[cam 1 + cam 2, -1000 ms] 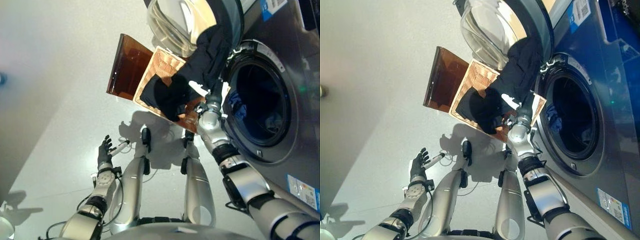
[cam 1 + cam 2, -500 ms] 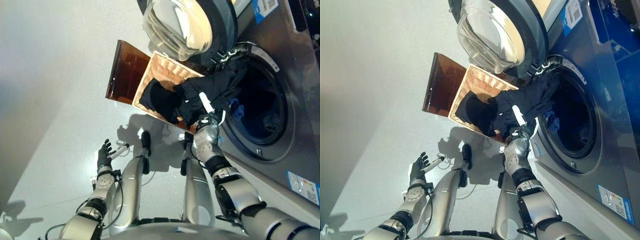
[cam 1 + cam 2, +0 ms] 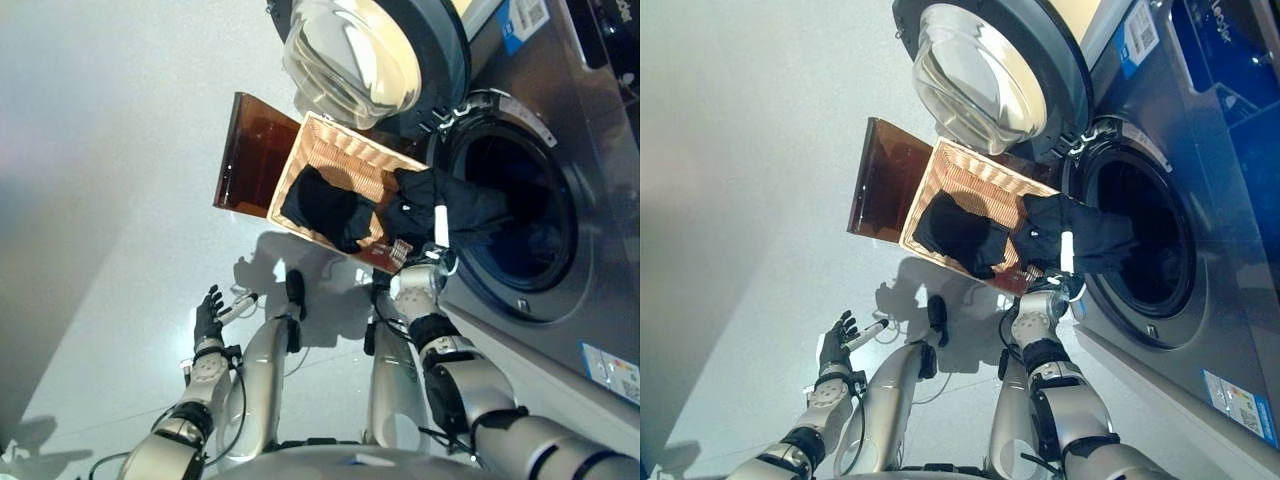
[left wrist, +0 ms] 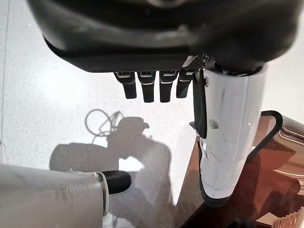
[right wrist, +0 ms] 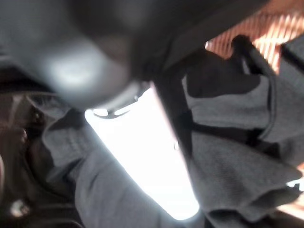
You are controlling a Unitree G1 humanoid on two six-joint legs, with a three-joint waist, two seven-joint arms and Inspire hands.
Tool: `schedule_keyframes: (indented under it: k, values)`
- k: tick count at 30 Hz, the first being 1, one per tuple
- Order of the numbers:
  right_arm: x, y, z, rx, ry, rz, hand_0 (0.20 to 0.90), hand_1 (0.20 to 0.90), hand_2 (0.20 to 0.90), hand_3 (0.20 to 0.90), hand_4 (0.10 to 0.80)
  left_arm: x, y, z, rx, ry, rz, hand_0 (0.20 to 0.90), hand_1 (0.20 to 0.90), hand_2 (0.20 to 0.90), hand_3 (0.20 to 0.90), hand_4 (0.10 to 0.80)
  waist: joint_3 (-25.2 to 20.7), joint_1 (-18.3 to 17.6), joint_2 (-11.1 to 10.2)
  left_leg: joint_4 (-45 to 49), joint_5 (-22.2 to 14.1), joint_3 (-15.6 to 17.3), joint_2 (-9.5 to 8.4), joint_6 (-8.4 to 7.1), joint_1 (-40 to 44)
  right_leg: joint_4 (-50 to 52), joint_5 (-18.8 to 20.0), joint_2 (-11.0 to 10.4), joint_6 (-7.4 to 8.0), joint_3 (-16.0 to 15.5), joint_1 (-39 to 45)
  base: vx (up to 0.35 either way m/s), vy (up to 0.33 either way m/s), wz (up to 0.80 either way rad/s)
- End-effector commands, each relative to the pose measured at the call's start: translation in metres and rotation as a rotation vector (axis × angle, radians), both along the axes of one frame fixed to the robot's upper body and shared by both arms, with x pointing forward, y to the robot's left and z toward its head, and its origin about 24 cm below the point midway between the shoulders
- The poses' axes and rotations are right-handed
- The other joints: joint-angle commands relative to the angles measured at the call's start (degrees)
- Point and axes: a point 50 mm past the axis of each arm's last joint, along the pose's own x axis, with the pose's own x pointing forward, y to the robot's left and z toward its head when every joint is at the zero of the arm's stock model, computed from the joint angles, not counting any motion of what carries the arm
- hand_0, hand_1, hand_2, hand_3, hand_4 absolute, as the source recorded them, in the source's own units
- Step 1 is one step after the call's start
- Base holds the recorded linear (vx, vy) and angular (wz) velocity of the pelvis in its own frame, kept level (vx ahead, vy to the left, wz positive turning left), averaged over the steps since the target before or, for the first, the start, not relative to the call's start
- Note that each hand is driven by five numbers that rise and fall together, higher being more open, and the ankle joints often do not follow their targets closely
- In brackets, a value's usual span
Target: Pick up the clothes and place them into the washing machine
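The right hand [image 3: 432, 262] has swung its dark fabric garment [image 3: 450, 212] down from beside the round glass door [image 3: 350, 55] — it now reaches into the grey washing machine's drum opening [image 3: 525, 215], nearly loaded. I cannot tell how its fingers sit. More dark clothes [image 3: 325, 207] wait in the woven wicker basket [image 3: 340, 155]; the left hand [image 3: 210, 312] hangs spread.
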Motion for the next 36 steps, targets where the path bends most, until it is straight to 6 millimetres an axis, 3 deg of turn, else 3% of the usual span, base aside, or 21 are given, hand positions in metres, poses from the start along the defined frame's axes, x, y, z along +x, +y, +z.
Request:
schedule_keyframes:
  k: [1,8,11,17,18,22,23,25,29,36]
  values:
    - [0.012,-0.046,0.057,-0.090,-0.218,-0.183,0.200,0.200,0.200,0.200,0.300,-0.020,-0.002,-0.014,-0.014,0.063,0.035,0.900,0.900,0.900,0.900,0.800,-0.93,1.17,5.29,-10.71,4.42,-2.30,-0.27,-6.14,3.93,4.63,-5.94,2.36,-1.11,-0.52,2.98,0.000,0.000,0.00]
    - [0.006,-0.095,0.079,-0.110,-0.232,-0.343,0.200,0.200,0.200,0.200,0.300,-0.023,-0.001,-0.015,-0.018,0.070,0.027,0.900,0.900,0.900,0.900,0.800,-1.91,1.23,5.93,-10.98,4.71,-2.37,-0.44,-6.05,3.20,4.49,-5.75,2.26,-1.13,-0.52,2.33,0.000,0.000,-0.01]
    - [0.000,-0.126,0.100,-0.194,-0.227,-0.411,0.200,0.200,0.200,0.200,0.300,-0.027,0.005,-0.017,-0.008,0.076,0.032,0.900,0.900,0.900,0.900,0.800,-2.34,1.41,6.17,-11.14,4.47,-2.52,-0.50,-6.10,3.29,4.65,-6.05,2.25,-1.01,-0.46,2.31,0.002,-0.007,-0.04]
    - [-0.010,-0.161,0.127,-0.277,-0.216,-0.495,0.200,0.200,0.200,0.200,0.300,-0.035,0.011,-0.020,0.010,0.097,0.027,0.900,0.900,0.900,0.900,0.800,-2.88,1.69,6.28,-11.23,4.40,-2.56,-0.56,-6.13,3.38,4.66,-6.14,2.21,-0.88,-0.47,2.29,0.014,-0.007,0.00]
    - [-0.015,-0.175,0.139,-0.300,-0.210,-0.528,0.200,0.200,0.200,0.200,0.300,-0.036,0.013,-0.020,0.015,0.101,0.028,0.900,0.900,0.900,0.900,0.800,-3.15,1.82,6.28,-11.23,4.31,-2.57,-0.56,-6.14,3.34,4.74,-6.24,2.19,-0.86,-0.48,2.20,0.000,0.000,0.00]
    - [-0.025,-0.198,0.157,-0.333,-0.199,-0.577,0.200,0.200,0.200,0.200,0.300,-0.036,0.014,-0.020,0.015,0.098,0.013,0.900,0.900,0.900,0.900,0.800,-3.48,2.08,6.55,-11.25,4.66,-2.54,-0.60,-6.14,2.94,4.67,-6.04,2.12,-0.81,-0.40,1.90,0.008,-0.006,0.00]
    - [-0.032,-0.211,0.171,-0.345,-0.203,-0.612,0.200,0.200,0.200,0.200,0.300,-0.038,0.017,-0.020,0.021,0.101,0.011,0.900,0.900,0.900,0.900,0.800,-3.64,2.35,6.61,-11.26,4.34,-2.61,-0.65,-6.26,3.17,4.67,-6.39,2.15,-0.68,-0.34,2.15,0.000,0.000,0.00]
    - [-0.033,-0.214,0.175,-0.347,-0.204,-0.617,0.200,0.200,0.200,0.200,0.300,-0.037,0.016,-0.020,0.018,0.100,0.008,0.900,0.900,0.900,0.900,0.800,-3.72,2.43,6.78,-11.40,4.82,-2.52,-0.69,-6.22,2.84,4.49,-5.97,2.12,-0.69,-0.31,1.84,0.000,0.000,0.00]
    - [-0.039,-0.226,0.208,-0.305,-0.302,-0.662,0.200,0.200,0.200,0.200,0.300,-0.041,0.017,-0.022,0.015,0.116,-0.005,0.900,0.900,0.900,0.900,0.800,-4.11,2.92,7.58,-11.69,5.03,-2.33,-0.83,-6.38,2.66,4.40,-5.97,2.10,-0.58,0.04,1.41,0.000,0.000,0.00]
    - [-0.041,-0.230,0.242,-0.271,-0.401,-0.681,0.200,0.200,0.200,0.200,0.300,-0.043,0.013,-0.024,-0.012,0.125,-0.012,0.900,0.900,0.900,0.900,0.800,-4.57,3.55,9.01,-12.66,5.65,-2.01,-0.92,-6.61,2.45,4.19,-5.87,2.02,-0.50,0.43,0.71,0.008,-0.001,0.04]
